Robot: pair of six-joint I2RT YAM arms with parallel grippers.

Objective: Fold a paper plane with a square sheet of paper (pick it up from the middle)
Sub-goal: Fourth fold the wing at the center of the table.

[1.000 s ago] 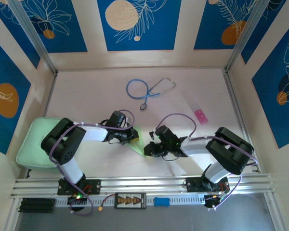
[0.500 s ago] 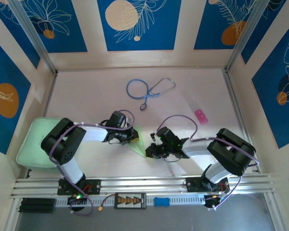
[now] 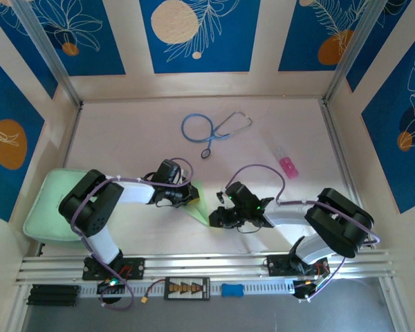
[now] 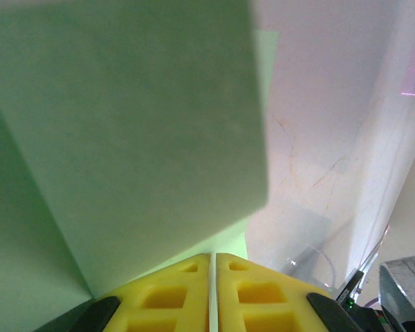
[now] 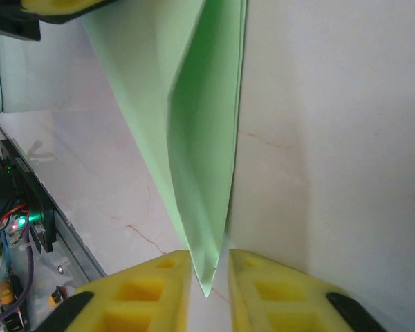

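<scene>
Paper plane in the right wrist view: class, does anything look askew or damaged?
On the paper plane, the upper flap lifts along its crease instead of lying flat, and the layered edges don't quite line up. No tears show.

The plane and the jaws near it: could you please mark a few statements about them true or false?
1. The plane's pointed tip lies between the right jaws. True.
2. The right jaws are pressed shut. False: a narrow gap shows between them.
3. The left jaws stand wide open. False: they are shut on the plane.
4. A stethoscope lies on the table beyond the arms. True.
</scene>
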